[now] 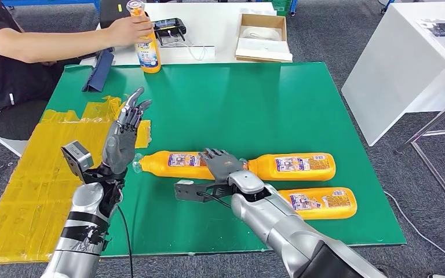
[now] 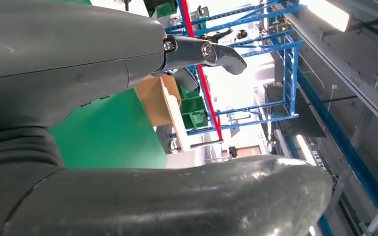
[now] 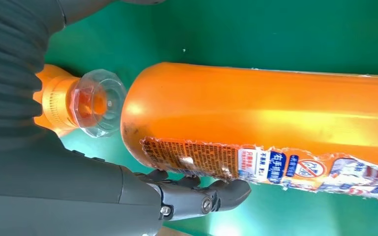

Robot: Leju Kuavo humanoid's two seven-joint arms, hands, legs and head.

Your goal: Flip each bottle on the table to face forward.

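Observation:
Three orange bottles lie on their sides on the green table (image 1: 266, 104): one at the middle left (image 1: 171, 164), one at the middle right (image 1: 292, 166), and one nearer to me (image 1: 321, 202). My right hand (image 1: 223, 164) rests with spread fingers over the base end of the middle-left bottle (image 3: 275, 113), its fingers (image 3: 202, 196) lying along the torn label. The neighbouring bottle's clear cap (image 3: 98, 101) sits just by that base. My left hand (image 1: 124, 136) is raised above the table, fingers (image 2: 216, 51) apart and holding nothing. A person's hand (image 1: 124, 29) holds a fourth bottle (image 1: 148, 49) upright at the far edge.
A yellow taped sheet (image 1: 29, 191) covers the table's left side, with a folded blue case (image 1: 98, 72) at the far left. Behind stands a white table with a cardboard box (image 1: 261, 35) and a dark device (image 1: 168, 26). Another white table (image 1: 417, 63) stands to the right.

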